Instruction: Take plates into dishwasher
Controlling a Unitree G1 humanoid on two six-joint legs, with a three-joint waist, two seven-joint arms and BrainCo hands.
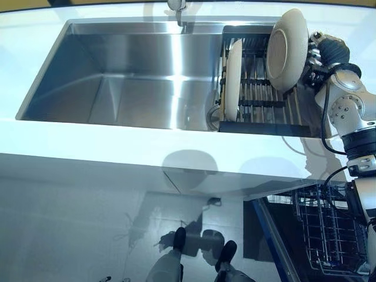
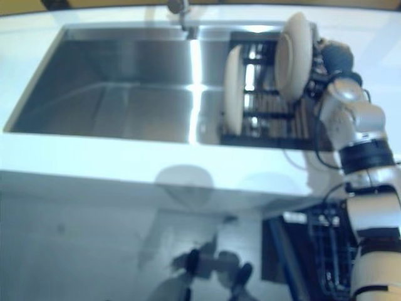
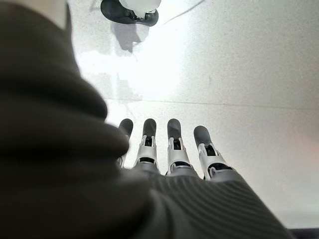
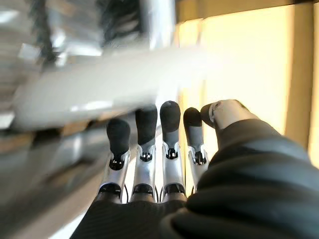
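Two pale plates stand on edge in the black drying rack (image 1: 258, 103) at the right end of the sink. The nearer plate (image 1: 233, 79) stands alone, untouched. The farther plate's underside faces the basin, and my right hand (image 1: 322, 50) is right behind it. In the right wrist view the fingers (image 4: 145, 127) are straight, their tips at the plate's blurred rim (image 4: 99, 84), the thumb (image 4: 222, 112) beside them. My left hand (image 3: 172, 149) hangs over the pale floor with straight fingers and holds nothing.
The steel sink basin (image 1: 129, 82) fills the left of the counter, with the faucet (image 1: 177, 7) at its far edge. The white counter front (image 1: 147, 150) runs across below. The open dishwasher's wire basket (image 1: 329, 232) sits low at the right.
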